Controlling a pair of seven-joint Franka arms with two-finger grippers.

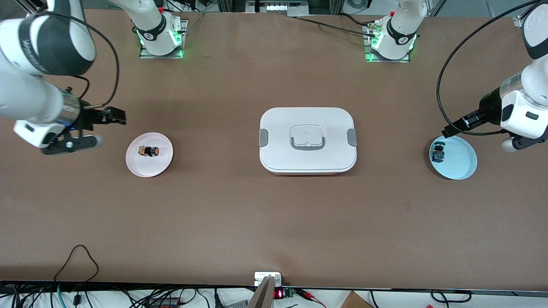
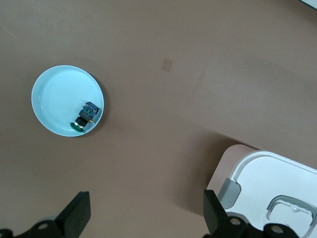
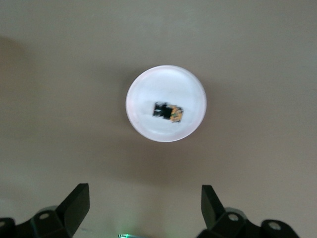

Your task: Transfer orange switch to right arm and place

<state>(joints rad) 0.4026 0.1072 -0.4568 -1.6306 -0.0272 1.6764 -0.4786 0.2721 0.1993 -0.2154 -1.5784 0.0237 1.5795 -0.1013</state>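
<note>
The orange switch (image 1: pixel 149 151) on the pink plate (image 1: pixel 137 167) probably is light and stiff; its body suits gripping. Right hand (image 1: pixel 114 116) and left hand (image 1: pixel 457 126) are open, empty.

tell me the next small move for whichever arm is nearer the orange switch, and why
Probably the right gripper should ease away from the pink plate and leave the orange switch there. Its fingers are open and empty, and the switch lies loose on the plate beside it. The left gripper, also open, hangs at the blue plate, at the table's other end.
</note>
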